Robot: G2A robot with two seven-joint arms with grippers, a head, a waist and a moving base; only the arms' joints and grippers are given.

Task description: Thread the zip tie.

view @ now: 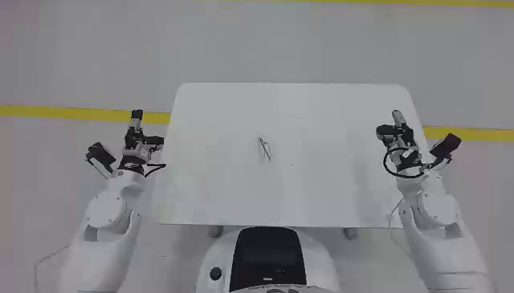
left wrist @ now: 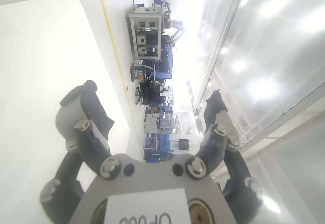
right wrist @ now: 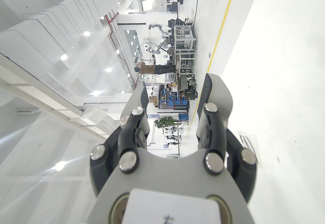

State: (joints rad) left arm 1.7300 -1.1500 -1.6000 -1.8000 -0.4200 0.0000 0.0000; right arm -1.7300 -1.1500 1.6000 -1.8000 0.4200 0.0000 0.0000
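**Open and empty on both sides**

My left claw hangs just off the left edge of the table. Its fingers are spread wide with nothing between them. My right claw sits over the table near its right edge, fingers also apart and holding nothing. The zip tie lies flat near the middle of the table, a thin dark sliver between my two claws and well apart from both.

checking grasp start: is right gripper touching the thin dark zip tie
Apart. Top view shows wide gap between right gripper and thin dark zip tie.
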